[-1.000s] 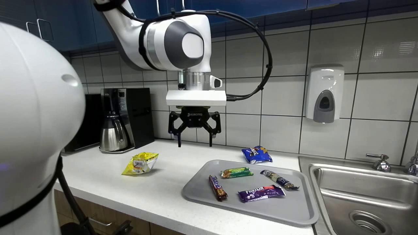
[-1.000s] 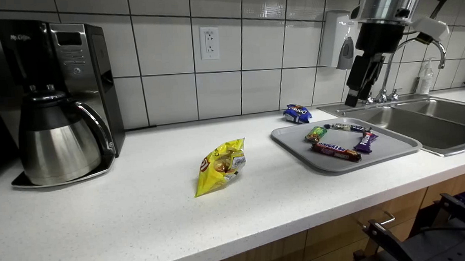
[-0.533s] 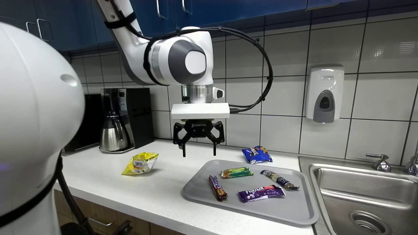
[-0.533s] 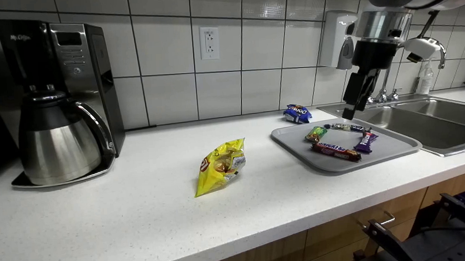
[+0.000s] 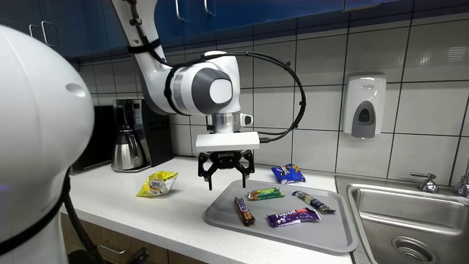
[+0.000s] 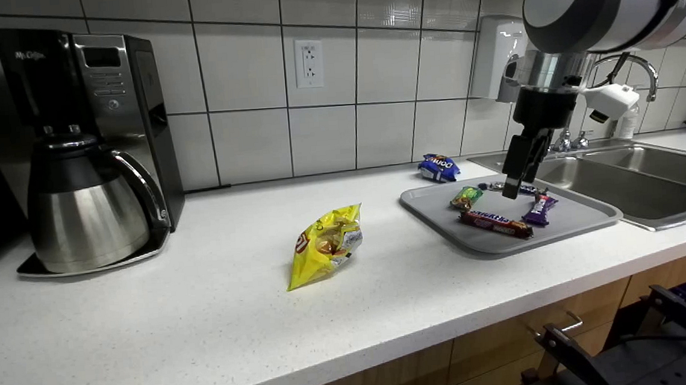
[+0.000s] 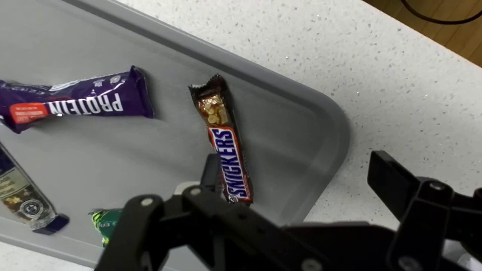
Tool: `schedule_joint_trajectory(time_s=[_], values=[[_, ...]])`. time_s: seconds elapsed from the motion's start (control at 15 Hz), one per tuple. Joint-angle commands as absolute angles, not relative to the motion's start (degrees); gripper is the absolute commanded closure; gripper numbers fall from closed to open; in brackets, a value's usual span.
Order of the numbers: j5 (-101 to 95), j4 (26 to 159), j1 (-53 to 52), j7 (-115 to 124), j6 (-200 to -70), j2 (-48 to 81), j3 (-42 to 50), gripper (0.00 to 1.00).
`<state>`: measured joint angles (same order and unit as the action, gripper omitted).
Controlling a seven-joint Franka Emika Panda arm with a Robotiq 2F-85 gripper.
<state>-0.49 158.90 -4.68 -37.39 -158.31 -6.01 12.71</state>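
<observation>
came down nearer the snickers bar point(image 7: 232, 162) on the gray tray point(image 7: 120, 158), with gripper point(image 5: 227, 187) wide and empty, so likely better placed to reach it.

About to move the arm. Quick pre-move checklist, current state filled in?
1. Fingers spread, nothing held: ok.
2. Snickers bar centred between the fingers: not ok. In the wrist view one finger overlaps the bar's edge; the other is over the counter, past the tray.
3. Snickers bar wholly inside the tray: ok.
4. Purple protein bar clear of the fingers: ok.
5. Exact finger height above the bar: cannot tell; they hang above it, but no view gives the gap.
6. Cable loop clear of the tiled wall: cannot tell from these angles.
</observation>
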Motion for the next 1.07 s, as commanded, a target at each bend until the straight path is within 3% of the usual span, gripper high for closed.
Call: schedule_joint_trajectory(time_s=[0.0, 1.0], values=[[-1.32, 157.89, -1.89, -38.24, -162.33, -1.94, 10.55, 0.0], [-1.76, 150.44, 5.16, -37.2, -168.64, 11.23, 3.88, 0.0]])
